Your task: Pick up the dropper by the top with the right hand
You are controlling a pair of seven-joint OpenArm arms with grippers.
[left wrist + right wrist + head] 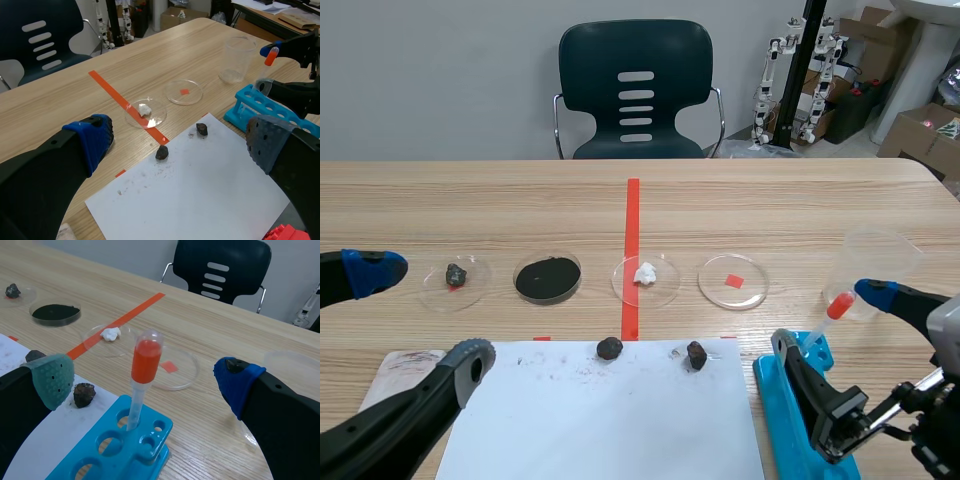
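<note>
Robotics lab, with the bench laid out for chemistry-type work. Wood-grain surface (520, 200) carries petri dishes (715, 275) in a row and a blue tube rack (131, 456). A dropper (146, 356) stands in the rack between the fingers of the right hand (144, 381), with a clear beaker (882, 262) just ahead. Far beyond that hand: office chair (636, 90), grey wall (440, 80), small humanoid robots (800, 70) on a stand, cardboard boxes (920, 125).

Blue plastic tube rack (129, 459) sits under the right gripper (142, 385). Ahead of it are a clear round dish with a red chip (192, 371) and a second dish holding a white lump (94, 340). White paper sheet (600, 410) lies beside the rack and bears two dark stones (610, 348). Clear plastic beaker (880, 262) stands ahead of the gripper, to its outer side.
</note>
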